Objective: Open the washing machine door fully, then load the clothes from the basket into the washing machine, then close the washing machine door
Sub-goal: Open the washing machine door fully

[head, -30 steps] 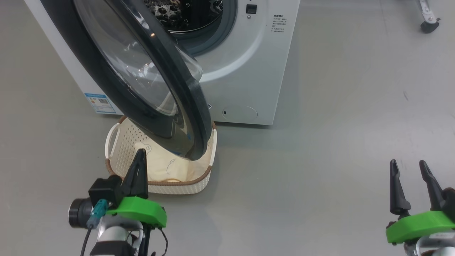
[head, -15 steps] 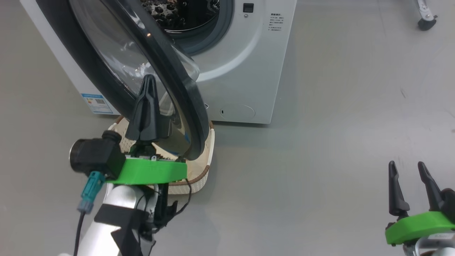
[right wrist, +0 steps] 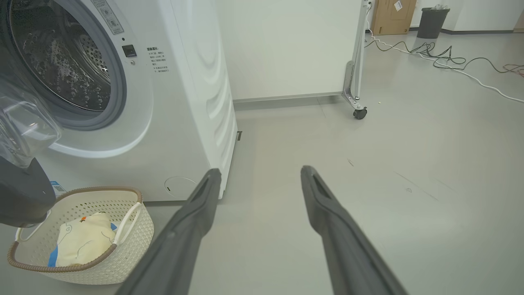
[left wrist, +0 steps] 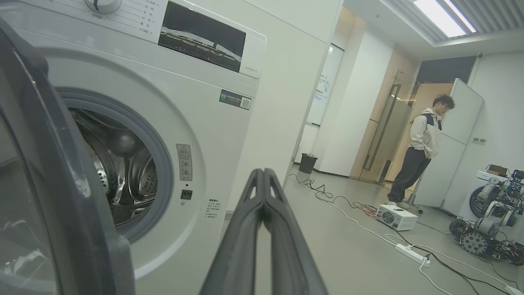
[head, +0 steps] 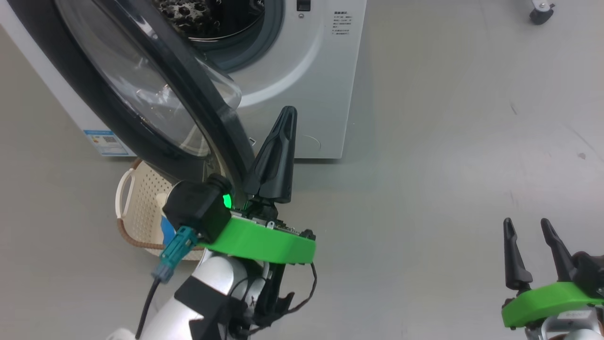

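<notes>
Both claws were empty: the left claw (head: 287, 115), clenched shut, stood just beside the rim of the half-open washing machine door (head: 214, 118), up from before the basket (head: 137, 198) a second earlier; the right claw (head: 526, 224) gaped wide. The clothes (right wrist: 84, 239) lay in the basket.

1. We saw a black waste bin (left wrist: 308, 163) on the grey floor (left wrist: 335, 262), against a white wall (left wrist: 356, 102).
2. From the bin, cables (left wrist: 323, 190) trailed to a white box (left wrist: 396, 217) and a power strip (left wrist: 411, 254).
3. Past that box, well apart from the bin, a person (left wrist: 423, 139) stood beside a white panel (left wrist: 458, 123).
4. High above the bin, a ceiling light (left wrist: 444, 18) glowed.
</notes>
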You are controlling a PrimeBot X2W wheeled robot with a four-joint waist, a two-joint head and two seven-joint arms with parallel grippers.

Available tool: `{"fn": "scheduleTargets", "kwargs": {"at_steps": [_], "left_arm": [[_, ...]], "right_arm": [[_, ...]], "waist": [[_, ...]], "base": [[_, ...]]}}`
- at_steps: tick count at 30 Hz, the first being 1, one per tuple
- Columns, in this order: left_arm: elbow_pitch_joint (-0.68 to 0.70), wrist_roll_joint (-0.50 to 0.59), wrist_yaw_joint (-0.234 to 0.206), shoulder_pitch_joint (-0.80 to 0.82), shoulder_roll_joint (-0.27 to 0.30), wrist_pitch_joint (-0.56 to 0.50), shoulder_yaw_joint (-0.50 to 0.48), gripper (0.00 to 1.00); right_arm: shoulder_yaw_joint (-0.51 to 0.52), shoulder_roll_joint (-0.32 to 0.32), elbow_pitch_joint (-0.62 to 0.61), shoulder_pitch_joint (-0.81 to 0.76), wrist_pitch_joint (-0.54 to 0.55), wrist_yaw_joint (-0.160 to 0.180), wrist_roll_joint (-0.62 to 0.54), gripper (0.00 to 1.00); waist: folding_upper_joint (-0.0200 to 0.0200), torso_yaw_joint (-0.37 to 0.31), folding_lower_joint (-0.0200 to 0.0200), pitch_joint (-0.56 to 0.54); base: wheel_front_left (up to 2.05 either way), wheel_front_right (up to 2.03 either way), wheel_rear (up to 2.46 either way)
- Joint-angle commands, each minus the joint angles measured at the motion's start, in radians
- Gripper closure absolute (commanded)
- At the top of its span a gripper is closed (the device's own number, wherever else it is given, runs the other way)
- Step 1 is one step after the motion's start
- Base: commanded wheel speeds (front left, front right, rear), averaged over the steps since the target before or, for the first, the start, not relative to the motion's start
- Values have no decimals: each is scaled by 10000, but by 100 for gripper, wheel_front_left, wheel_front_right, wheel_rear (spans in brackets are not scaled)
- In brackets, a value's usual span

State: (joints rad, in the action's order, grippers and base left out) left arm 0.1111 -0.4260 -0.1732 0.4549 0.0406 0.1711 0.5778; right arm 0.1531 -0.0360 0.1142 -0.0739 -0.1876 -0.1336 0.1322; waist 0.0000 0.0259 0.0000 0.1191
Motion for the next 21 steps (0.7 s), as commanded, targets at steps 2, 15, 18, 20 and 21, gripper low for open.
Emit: {"fn": "scheduleTargets", "kwargs": {"at_steps": [2,15,18,20,21], "left_arm": [[-83,-390,-154,578,98,64,-190,100],[-3240,-1605,-641,1512,97,744,-528,100],[-3719,-1720,-660,1647,97,813,-684,100],[-4012,-1802,-672,1700,97,844,-819,100],[-4149,-1804,-683,1724,97,857,-907,100]], "right_arm": [[-264,-143,-231,443,-77,29,56,0],[-411,-143,122,582,-143,29,202,0],[-411,-143,173,596,-151,29,227,0],[-398,-143,193,608,-156,29,233,0],[-393,-143,203,613,-158,29,239,0]], "waist": [[0,-161,0,19],[0,-713,0,137],[0,-765,0,121],[0,-779,0,126],[0,-782,0,125]], "base": [[0,0,0],[0,0,0],[0,0,0],[0,0,0],[0,0,0]]}}
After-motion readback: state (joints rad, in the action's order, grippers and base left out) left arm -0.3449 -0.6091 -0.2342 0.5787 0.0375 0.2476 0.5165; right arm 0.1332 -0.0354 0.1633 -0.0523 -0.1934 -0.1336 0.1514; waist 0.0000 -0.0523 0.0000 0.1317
